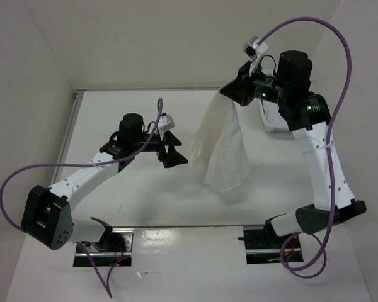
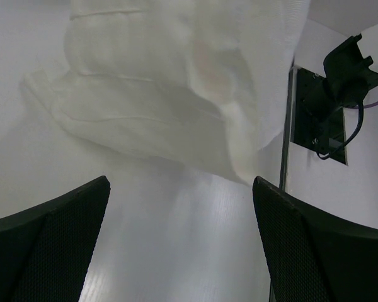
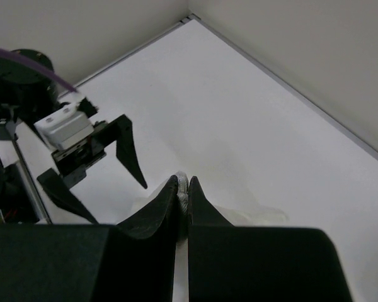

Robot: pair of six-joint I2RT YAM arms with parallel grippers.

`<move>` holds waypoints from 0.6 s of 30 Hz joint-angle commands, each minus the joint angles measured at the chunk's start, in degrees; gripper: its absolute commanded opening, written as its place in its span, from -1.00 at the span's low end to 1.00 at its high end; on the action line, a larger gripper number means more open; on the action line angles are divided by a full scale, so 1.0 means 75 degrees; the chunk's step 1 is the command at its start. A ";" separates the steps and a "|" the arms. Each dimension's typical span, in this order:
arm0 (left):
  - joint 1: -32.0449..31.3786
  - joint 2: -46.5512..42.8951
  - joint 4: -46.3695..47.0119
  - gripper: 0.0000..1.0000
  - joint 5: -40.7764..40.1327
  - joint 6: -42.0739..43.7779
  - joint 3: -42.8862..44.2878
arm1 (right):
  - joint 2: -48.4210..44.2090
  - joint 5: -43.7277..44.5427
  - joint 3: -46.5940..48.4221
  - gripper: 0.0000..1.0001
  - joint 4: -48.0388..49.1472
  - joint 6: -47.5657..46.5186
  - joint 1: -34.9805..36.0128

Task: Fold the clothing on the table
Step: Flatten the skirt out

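Pinching the clothing (image 1: 223,148) by its top end in the clenched right gripper (image 1: 232,94), long axis dropping toward the near edge, hem hanging above the table (image 1: 132,107) just right of the wide-open, empty left gripper (image 1: 175,151), likely the nearer one for catching it.

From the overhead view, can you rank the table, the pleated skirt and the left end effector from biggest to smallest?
1. table
2. skirt, lifted, so being nearer the lens may enlarge it
3. left end effector, clearly smallest
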 commanded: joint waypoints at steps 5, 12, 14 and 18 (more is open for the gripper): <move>-0.0151 -0.0059 0.0544 1.00 0.0132 -0.0189 0.0158 | 0.0666 0.0764 0.1066 -1.00 0.0629 0.0457 -0.0037; -0.0222 0.0104 0.0544 1.00 -0.0054 -0.0189 0.0159 | 0.1030 0.0577 0.1651 -1.00 0.0477 0.0610 -0.0037; -0.0292 0.0198 0.0614 1.00 -0.0266 -0.0118 0.0159 | 0.1100 0.0576 0.1745 -1.00 0.0477 0.0679 -0.0037; -0.0292 0.0351 0.0766 1.00 -0.0722 -0.0118 0.0159 | 0.1181 0.0494 0.2028 -1.00 0.0406 0.0680 -0.0037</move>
